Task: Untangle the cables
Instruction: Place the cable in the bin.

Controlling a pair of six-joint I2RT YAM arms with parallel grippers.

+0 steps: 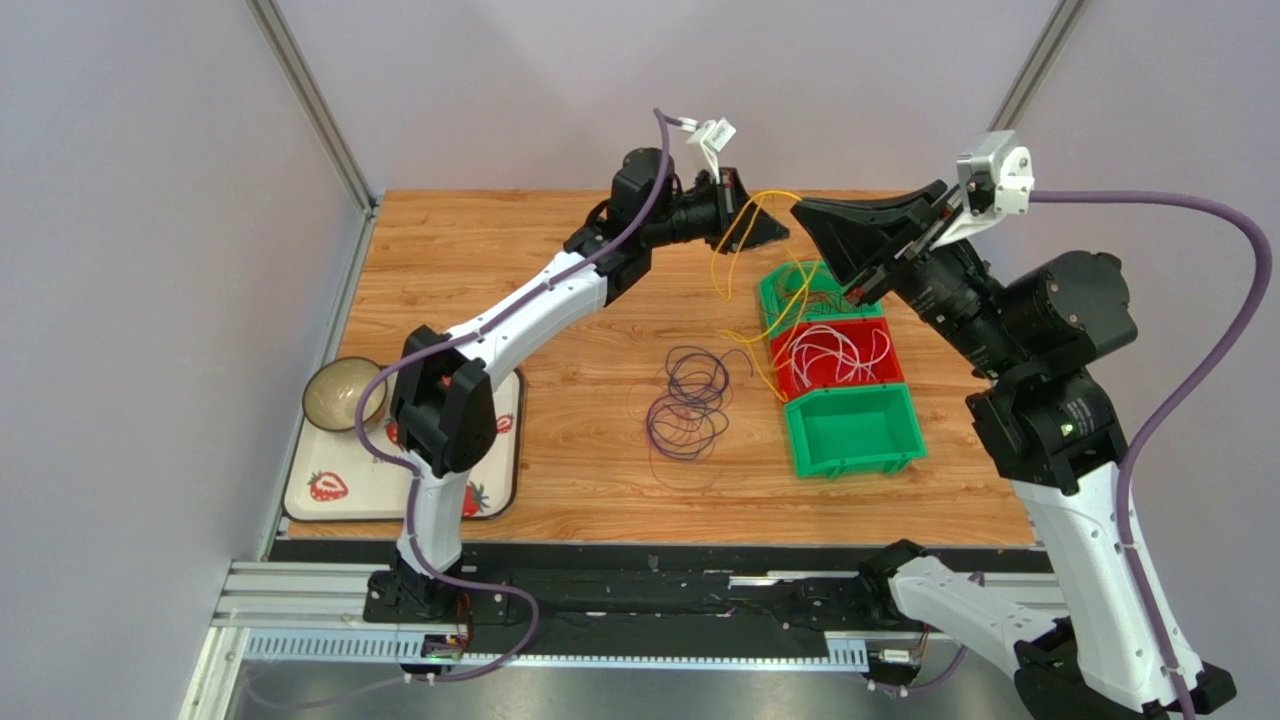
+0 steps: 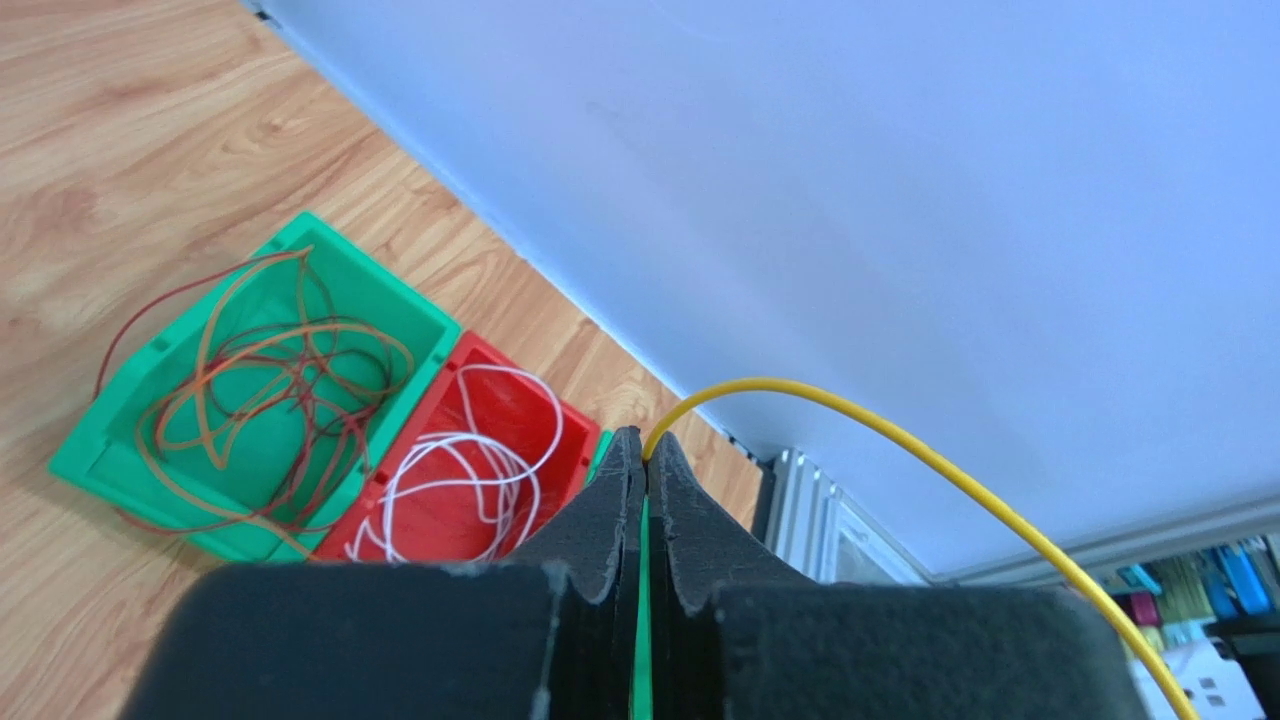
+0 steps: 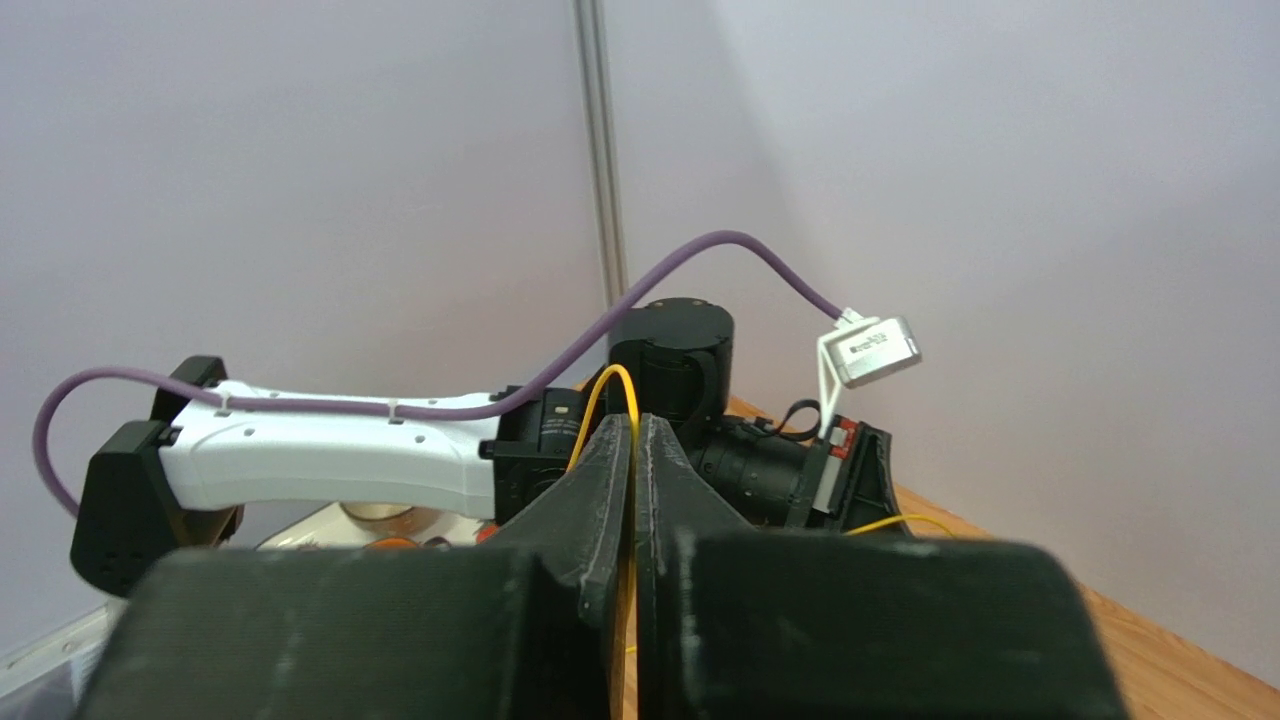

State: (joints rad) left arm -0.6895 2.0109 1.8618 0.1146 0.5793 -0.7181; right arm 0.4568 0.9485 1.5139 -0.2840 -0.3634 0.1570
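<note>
A yellow cable (image 1: 747,210) is stretched in the air over the far side of the table. My left gripper (image 1: 775,225) is shut on one part of it, and its tips (image 2: 646,447) pinch the yellow cable (image 2: 902,443), which arcs away to the right. My right gripper (image 1: 804,212) faces the left one, shut on the same yellow cable (image 3: 607,393), which loops over its tips (image 3: 631,432). The rest of the cable hangs down to the table (image 1: 762,375). Purple cable coils (image 1: 688,399) lie loose on the wood.
Three bins stand in a row under the grippers. The far green bin (image 1: 769,285) (image 2: 105,450) holds orange and red cables, the red bin (image 1: 842,384) (image 2: 529,378) holds white cables, and the near green bin (image 1: 854,431) holds nothing. A bowl (image 1: 343,393) sits on a strawberry mat (image 1: 323,483) at the left.
</note>
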